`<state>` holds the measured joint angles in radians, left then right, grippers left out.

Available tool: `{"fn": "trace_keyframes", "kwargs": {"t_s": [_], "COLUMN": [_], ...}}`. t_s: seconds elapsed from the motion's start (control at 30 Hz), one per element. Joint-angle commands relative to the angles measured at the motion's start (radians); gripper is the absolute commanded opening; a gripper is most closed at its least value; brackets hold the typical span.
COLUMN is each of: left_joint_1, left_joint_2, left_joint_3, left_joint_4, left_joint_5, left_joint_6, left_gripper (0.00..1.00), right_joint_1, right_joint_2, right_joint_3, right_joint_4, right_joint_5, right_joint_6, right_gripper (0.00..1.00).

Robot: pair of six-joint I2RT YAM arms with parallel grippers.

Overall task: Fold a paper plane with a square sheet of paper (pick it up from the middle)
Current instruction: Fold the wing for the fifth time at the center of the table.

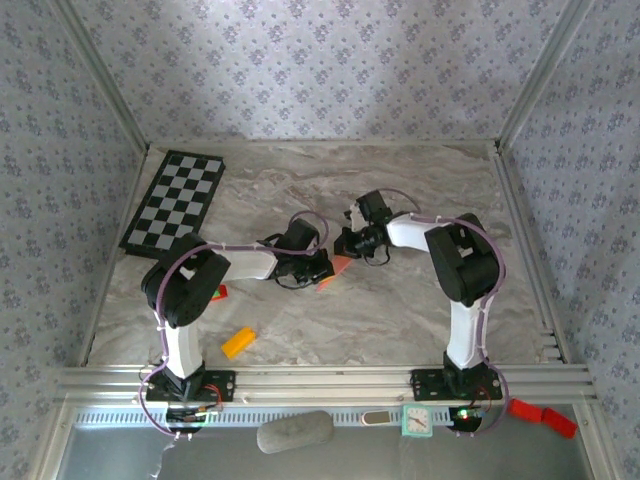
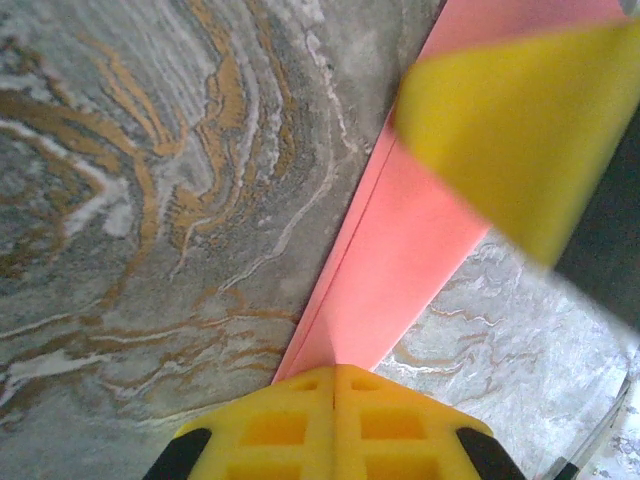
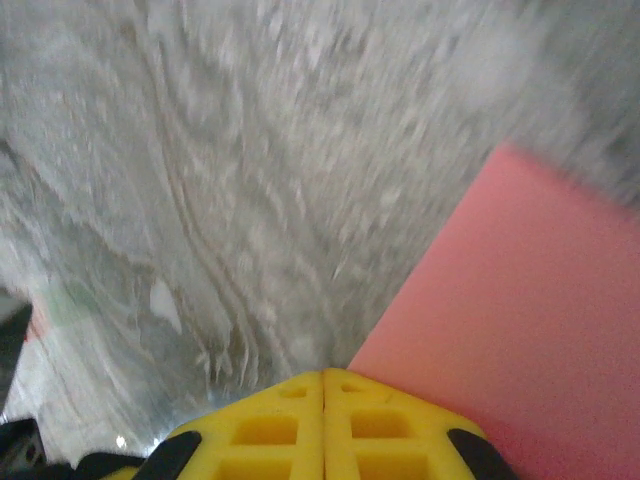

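Pinching sheet: left fingers | left wrist: crease | top: orange block

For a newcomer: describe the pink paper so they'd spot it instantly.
On the marble table, find the centre, where the left gripper and right gripper meet. The salmon-pink paper sits at their tips: thin, creased, unlike the chunky orange block.

Grey floral wallpaper on 3 sides, aluminium posts at the corners, soft light on the marble-patterned tabletop.
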<state>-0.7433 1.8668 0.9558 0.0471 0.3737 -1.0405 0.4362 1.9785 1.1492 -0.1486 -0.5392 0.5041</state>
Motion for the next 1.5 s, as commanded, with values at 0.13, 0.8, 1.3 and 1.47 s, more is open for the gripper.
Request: {"fn": "trace_keyframes", "kwargs": {"t_s": [0.13, 0.8, 1.3, 1.47], "left_joint_1": [-0.002, 0.001, 0.002, 0.002], "left_joint_2": [0.058, 0.065, 0.068, 0.072], "left_joint_3": [-0.043, -0.03, -0.04, -0.045], "left_joint_4": [-0.188, -0.191, -0.232, -0.23], "left_joint_5": [-0.041, -0.044, -0.054, -0.05], "left_joint_6": [0.013, 0.013, 0.032, 0.031], "left_gripper": [0.0, 0.0, 0.0, 0.0], "right_joint_1": [-0.075, 0.051, -0.097, -0.211], "right_joint_2": [0.078, -0.22, -0.068, -0.033], "right_joint_3": [0.12, -0.231, -0.151, -0.134], "right_joint_4": [-0.003, 0.099, 0.04, 0.06], "right_joint_5": [0.087, 0.064, 0.08, 0.055], "right_joint_6": [-0.013, 0.061, -0.031, -0.03], "right_gripper": [0.08, 0.09, 0.07, 0.07]}}
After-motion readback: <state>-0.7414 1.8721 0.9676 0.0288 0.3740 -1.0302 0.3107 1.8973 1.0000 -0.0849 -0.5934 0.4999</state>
